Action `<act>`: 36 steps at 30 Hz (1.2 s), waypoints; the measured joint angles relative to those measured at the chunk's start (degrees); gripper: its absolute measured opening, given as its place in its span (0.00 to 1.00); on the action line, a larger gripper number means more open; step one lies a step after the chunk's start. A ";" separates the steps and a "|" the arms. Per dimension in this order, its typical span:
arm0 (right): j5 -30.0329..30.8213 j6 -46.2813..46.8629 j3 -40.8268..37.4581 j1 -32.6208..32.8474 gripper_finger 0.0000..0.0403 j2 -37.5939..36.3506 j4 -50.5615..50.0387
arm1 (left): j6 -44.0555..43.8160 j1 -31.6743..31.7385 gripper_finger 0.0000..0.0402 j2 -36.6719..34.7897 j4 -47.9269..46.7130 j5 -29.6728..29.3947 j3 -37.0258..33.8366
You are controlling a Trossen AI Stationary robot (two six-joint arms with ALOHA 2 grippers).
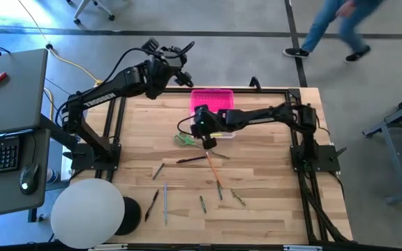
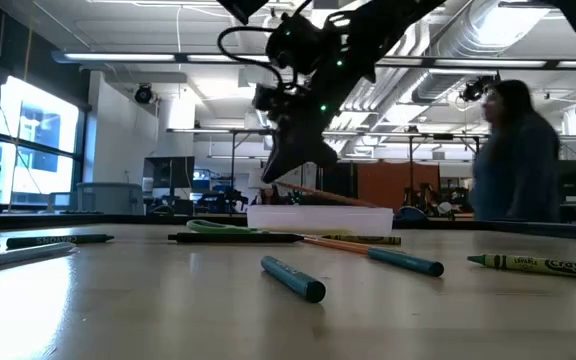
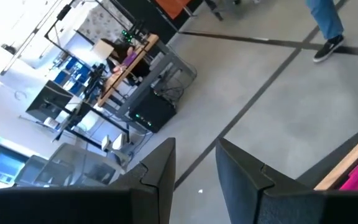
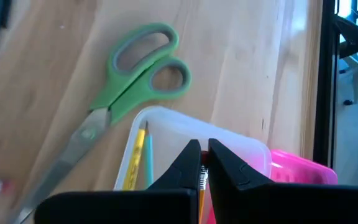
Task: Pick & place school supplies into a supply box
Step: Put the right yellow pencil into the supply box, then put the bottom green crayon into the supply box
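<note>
1. Grey floor surrounds the wooden table (image 1: 257,209); a person (image 1: 337,28) walks past its far right corner, and a desk (image 1: 9,84) with a keyboard stands to the left.
2. Left arm (image 1: 110,87) reaches over the table's far left edge. Its gripper (image 3: 194,171) hangs beyond the edge above the floor, fingers partly apart with nothing between them.
3. Right arm (image 1: 271,115) stretches from the right side toward the middle. Its gripper (image 4: 204,168) is above the box's near left end, fingers pinched nearly together on a thin orange pencil (image 4: 201,186).
4. A white dome (image 1: 86,213) sits at the near left corner.
5. Box (image 1: 215,111): pink lid lying open on the far side, clear base (image 4: 166,124) toward the near side, at the table's far middle. A yellow pencil (image 4: 135,158) already lies in the base.
6. Green-handled scissors (image 4: 135,71) lie on the wood just left of the base, apart from it.
7. Loose pens and pencils are scattered across the near half: an orange one (image 1: 213,171) near the middle, a black one (image 1: 151,206) and a grey one (image 1: 165,202) to the near left, green ones (image 1: 237,198) to the near right.
</note>
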 joint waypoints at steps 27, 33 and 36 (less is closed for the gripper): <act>14.19 -2.99 0.49 4.77 0.26 -2.12 -3.77 | -6.62 0.00 0.37 0.00 -6.62 1.38 -0.04; 7.14 15.00 0.45 10.97 0.25 -8.67 -18.24 | -7.52 0.00 0.37 0.00 -7.05 1.58 -0.07; 3.12 29.18 -0.72 14.07 0.25 -10.29 -22.13 | -7.68 0.00 0.37 0.00 -7.39 2.43 -0.07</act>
